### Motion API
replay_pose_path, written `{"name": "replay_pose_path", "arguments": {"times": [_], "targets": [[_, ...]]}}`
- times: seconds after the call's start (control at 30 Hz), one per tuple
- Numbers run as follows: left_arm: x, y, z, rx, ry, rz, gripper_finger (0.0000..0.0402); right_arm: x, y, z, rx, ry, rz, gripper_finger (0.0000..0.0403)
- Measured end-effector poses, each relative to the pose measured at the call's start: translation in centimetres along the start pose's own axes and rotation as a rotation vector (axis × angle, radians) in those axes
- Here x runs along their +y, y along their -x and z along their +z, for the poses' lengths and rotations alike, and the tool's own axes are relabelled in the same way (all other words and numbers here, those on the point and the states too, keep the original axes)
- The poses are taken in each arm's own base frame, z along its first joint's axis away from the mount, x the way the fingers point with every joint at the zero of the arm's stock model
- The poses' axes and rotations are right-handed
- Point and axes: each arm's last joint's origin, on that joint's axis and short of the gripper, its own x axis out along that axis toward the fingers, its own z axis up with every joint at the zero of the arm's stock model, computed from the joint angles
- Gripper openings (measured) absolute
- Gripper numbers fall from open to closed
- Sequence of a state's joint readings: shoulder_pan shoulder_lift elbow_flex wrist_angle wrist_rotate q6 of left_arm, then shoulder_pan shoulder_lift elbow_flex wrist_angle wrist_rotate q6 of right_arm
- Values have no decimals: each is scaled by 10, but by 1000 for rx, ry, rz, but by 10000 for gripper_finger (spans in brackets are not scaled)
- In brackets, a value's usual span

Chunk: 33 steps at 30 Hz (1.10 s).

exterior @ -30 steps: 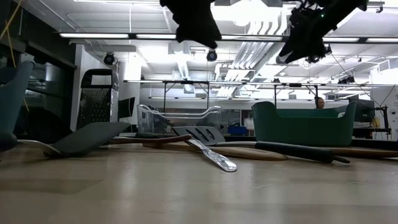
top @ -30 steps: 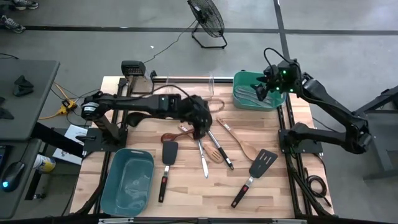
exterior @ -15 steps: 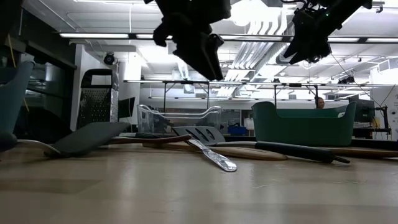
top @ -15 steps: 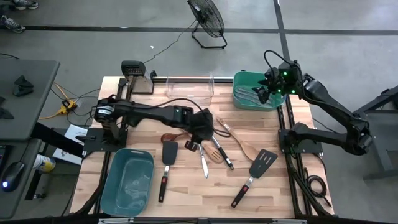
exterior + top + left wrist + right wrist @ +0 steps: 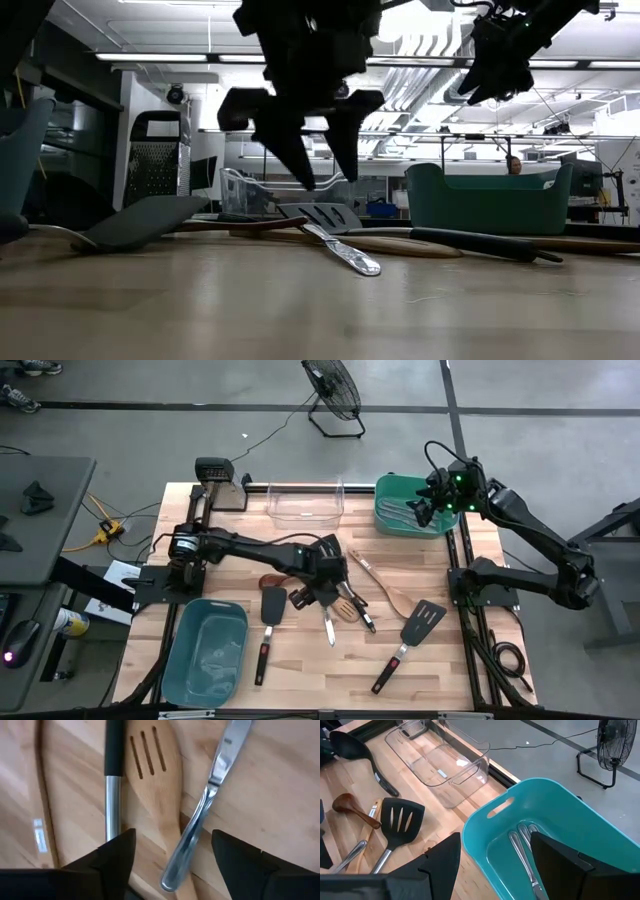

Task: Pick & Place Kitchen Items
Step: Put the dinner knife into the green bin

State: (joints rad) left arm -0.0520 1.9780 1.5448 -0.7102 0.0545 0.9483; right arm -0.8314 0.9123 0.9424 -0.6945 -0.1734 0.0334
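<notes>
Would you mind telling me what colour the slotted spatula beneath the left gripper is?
The slotted spatula is light brown wood with three slots, clearest in the left wrist view, under the open left gripper.

Overhead, table-level, two close wrist views

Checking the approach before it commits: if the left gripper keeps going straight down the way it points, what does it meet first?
Most likely the wooden slotted spatula, which lies between the open jaws of the left gripper, with a silvery metal utensil crossing beside it. Which of the two sits higher is hard to judge.
</notes>
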Motion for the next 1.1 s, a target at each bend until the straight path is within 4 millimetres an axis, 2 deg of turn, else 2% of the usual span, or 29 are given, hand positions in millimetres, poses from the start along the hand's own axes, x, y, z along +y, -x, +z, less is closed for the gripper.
{"name": "replay_pose_path", "arguments": {"times": [0.13,0.33,0.73,1.1], "targets": [[-5,-15,3,43,-111,-12,272,0,0,0,2,0,1,233],[-10,-25,6,46,-167,-40,253,0,0,0,3,-1,1,233],[-12,-34,3,47,-175,-79,228,0,0,0,1,0,1,233],[-14,-33,3,15,-164,-119,210,0,0,0,1,3,1,233]]}}
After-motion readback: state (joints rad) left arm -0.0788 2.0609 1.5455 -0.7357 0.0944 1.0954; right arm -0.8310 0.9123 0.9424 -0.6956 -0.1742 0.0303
